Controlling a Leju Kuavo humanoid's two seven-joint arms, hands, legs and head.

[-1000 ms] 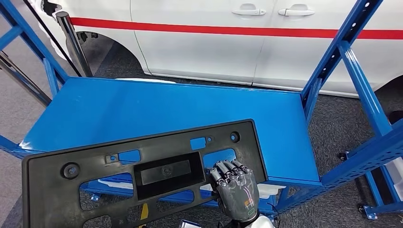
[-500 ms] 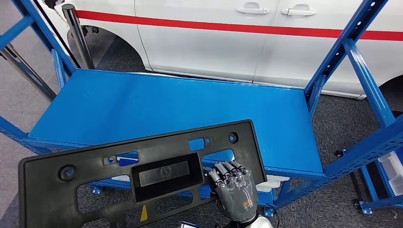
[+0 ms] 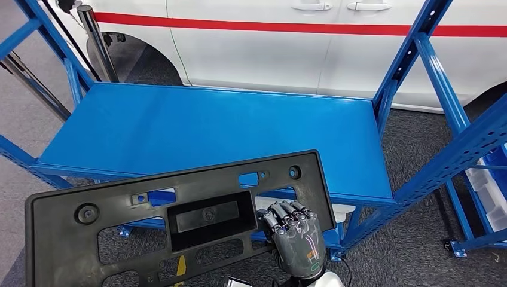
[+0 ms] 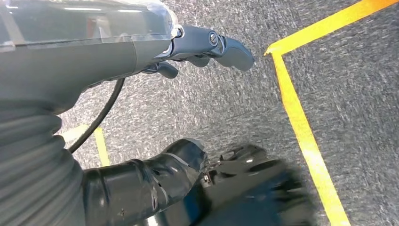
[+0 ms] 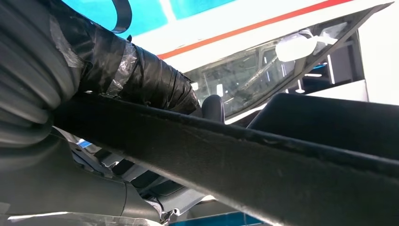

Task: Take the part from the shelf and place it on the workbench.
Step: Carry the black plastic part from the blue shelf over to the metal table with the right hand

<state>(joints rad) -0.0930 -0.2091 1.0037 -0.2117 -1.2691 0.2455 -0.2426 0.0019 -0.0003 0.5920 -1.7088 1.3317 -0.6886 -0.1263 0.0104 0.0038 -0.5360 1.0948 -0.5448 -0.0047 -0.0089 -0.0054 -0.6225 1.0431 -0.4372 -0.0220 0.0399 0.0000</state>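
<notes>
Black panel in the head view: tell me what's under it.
Through the black panel's cutouts show bits of the blue shelf edge, grey floor and something white. The right hand grips its lower right edge. Whatever lies beneath the solid parts is covered.

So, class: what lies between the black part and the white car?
In the head view, the bare blue shelf lies between the part and the car.

left hand (image 4: 207, 47) empty, grey carpet (image 4: 226, 108), yellow tape (image 4: 301, 132)
</notes>
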